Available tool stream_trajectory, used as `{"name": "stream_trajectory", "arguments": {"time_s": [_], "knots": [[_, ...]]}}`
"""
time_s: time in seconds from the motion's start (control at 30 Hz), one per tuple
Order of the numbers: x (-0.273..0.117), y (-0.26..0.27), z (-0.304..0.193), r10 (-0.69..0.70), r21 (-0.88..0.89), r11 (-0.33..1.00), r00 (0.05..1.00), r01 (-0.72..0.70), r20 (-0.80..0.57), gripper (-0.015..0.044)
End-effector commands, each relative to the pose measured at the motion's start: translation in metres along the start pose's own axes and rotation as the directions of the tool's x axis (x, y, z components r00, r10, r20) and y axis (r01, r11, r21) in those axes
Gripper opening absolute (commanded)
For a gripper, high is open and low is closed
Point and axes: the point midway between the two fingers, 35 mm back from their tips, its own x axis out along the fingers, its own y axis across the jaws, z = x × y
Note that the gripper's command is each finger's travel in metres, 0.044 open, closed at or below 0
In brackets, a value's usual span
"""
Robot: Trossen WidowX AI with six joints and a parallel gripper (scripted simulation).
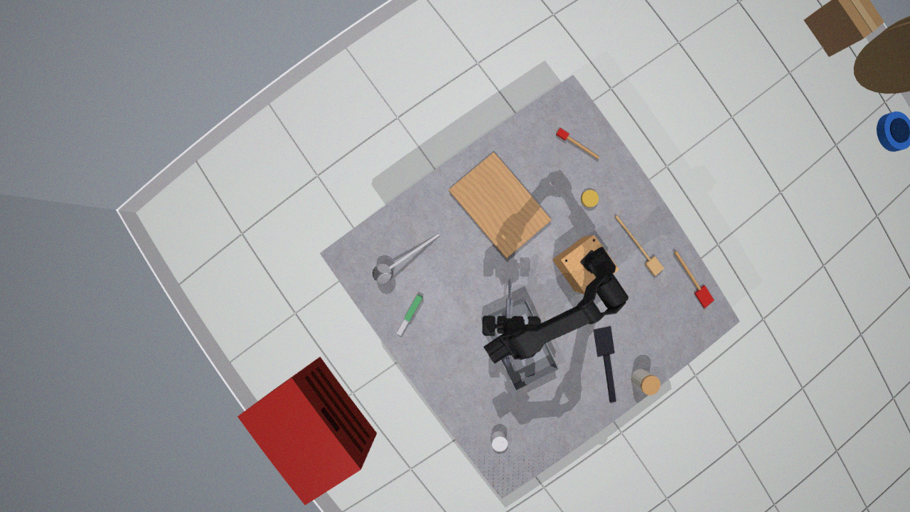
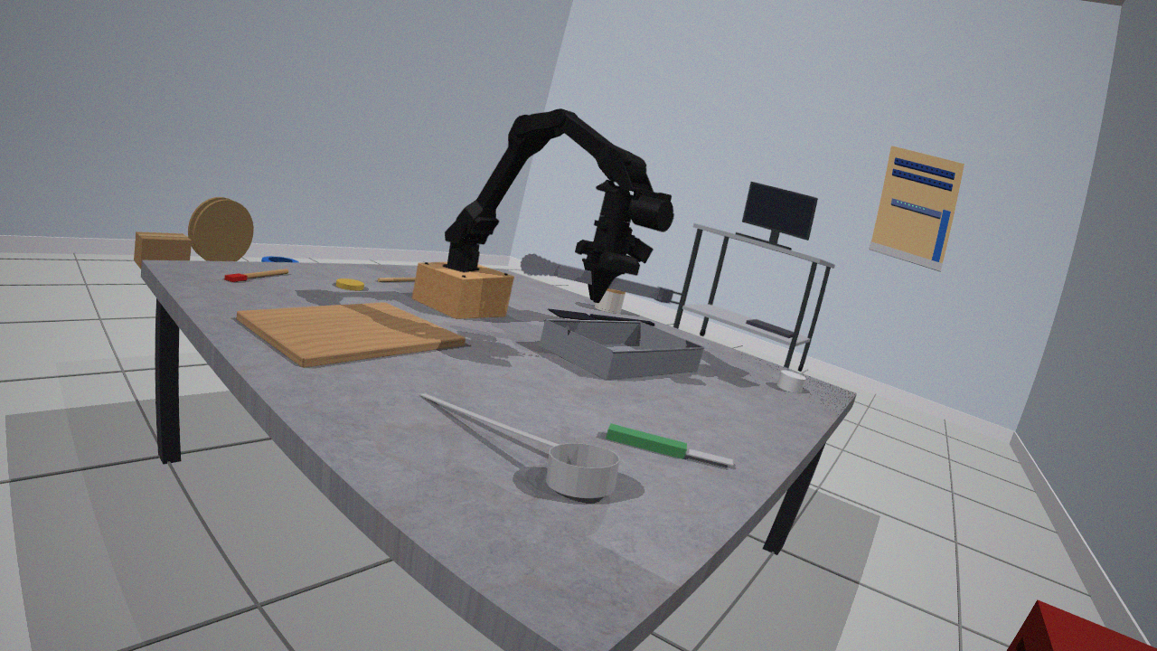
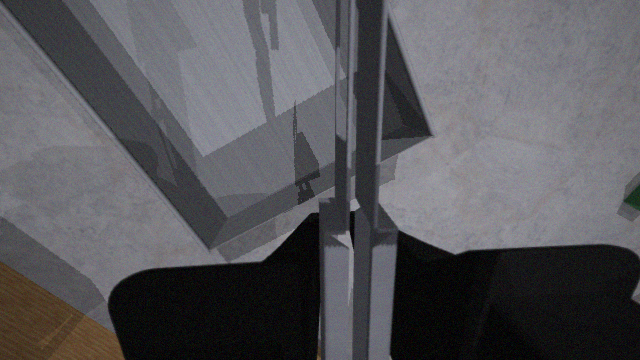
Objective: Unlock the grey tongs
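My gripper (image 1: 512, 323) (image 2: 598, 296) (image 3: 334, 221) is shut on the grey tongs (image 1: 510, 300) (image 3: 368, 150), above the roasting tin (image 1: 546, 371) (image 2: 655, 363) (image 3: 125, 127). In the wrist view the two tong arms run side by side up the image, close together with a narrow gap. In the exterior view the tongs stick out on both sides of the gripper. The lock and the hinge cannot be made out, nor can the tilt of the tongs. The wooden board (image 1: 486, 190) (image 2: 324, 333) (image 3: 30, 310) lies flat, apart from the tin.
The wooden base block (image 1: 564, 267) (image 2: 461, 293) stands between board and black spatula (image 1: 604, 341). A long-handled cup (image 1: 382, 274) (image 2: 582, 476) and a green-handled tool (image 1: 413, 308) (image 2: 647, 440) lie on the tin's other side. A white cup (image 1: 499, 444) (image 2: 791, 382) stands near a table corner.
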Motion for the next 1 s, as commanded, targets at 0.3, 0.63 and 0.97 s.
{"name": "stream_trajectory", "arguments": {"time_s": [0.3, 0.63, 0.97], "knots": [[-0.002, -0.014, -0.020, -0.008, 0.478, 0.878, 1.000, 0.006, 0.001, -0.0150], [-0.003, -0.023, -0.035, -0.008, 0.779, 0.627, 1.000, 0.005, 0.001, -0.0150], [-0.003, -0.032, -0.051, -0.009, 0.960, 0.280, 1.000, 0.003, 0.000, -0.0150]]}}
